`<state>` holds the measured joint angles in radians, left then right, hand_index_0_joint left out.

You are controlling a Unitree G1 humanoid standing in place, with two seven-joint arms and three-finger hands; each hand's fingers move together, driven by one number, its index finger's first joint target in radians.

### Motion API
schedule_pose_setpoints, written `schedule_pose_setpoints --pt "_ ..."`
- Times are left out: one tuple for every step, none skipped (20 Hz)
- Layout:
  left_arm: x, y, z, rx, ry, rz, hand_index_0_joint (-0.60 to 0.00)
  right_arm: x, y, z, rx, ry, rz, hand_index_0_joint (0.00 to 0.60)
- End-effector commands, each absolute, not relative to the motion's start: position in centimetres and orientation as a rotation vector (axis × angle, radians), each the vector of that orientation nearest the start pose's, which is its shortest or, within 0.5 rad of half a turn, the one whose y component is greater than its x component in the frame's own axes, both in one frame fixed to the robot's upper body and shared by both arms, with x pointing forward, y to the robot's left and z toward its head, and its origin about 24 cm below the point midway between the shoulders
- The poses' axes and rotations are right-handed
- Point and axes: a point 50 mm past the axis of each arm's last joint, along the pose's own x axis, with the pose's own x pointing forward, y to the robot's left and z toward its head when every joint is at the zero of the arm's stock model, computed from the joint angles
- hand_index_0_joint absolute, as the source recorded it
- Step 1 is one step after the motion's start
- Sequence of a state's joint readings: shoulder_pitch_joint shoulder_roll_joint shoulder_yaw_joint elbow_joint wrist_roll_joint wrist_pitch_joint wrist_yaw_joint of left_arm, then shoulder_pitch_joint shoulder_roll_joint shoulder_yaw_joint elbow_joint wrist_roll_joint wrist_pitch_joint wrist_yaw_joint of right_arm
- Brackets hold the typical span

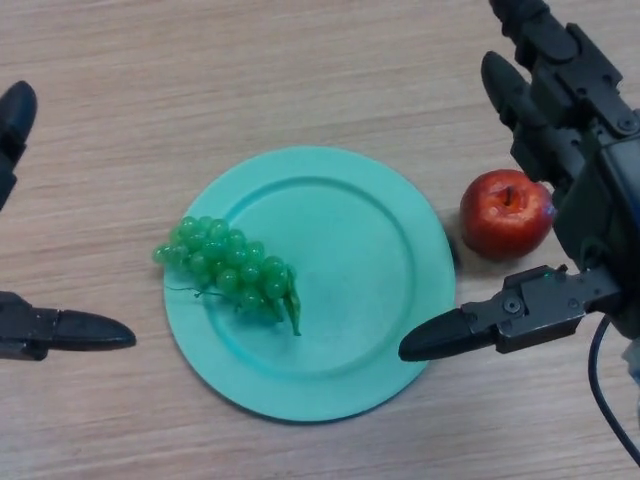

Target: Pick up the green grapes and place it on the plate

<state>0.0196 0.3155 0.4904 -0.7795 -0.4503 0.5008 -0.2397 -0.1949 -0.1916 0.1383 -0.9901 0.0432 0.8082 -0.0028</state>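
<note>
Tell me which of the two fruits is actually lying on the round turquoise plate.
The bunch of green grapes lies on the left part of the round turquoise plate. The red apple rests on the wooden table, right of the plate's rim.

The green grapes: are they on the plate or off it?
On. The green grapes lie on the left part of the plate, one end reaching over its rim; neither hand holds them.
</note>
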Motion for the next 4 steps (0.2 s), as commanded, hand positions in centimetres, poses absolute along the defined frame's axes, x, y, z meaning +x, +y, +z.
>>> schedule_pose_setpoints --pt "18.27 24.06 22.86 0.189 -0.567 -0.035 0.0 19.22 -11.55 23.67 -0.106 -0.554 0.257 0.0" --pt "18.24 23.97 22.88 0.195 -0.565 -0.041 0.0 19.22 -11.55 23.77 -0.105 -0.555 0.261 0.0" --pt "18.27 23.94 22.92 0.196 -0.565 -0.044 0.0 19.22 -11.61 23.81 -0.105 -0.557 0.262 0.0" --pt "18.34 23.9 23.09 0.199 -0.562 -0.044 0.0 19.26 -11.75 23.83 -0.105 -0.556 0.261 0.0"
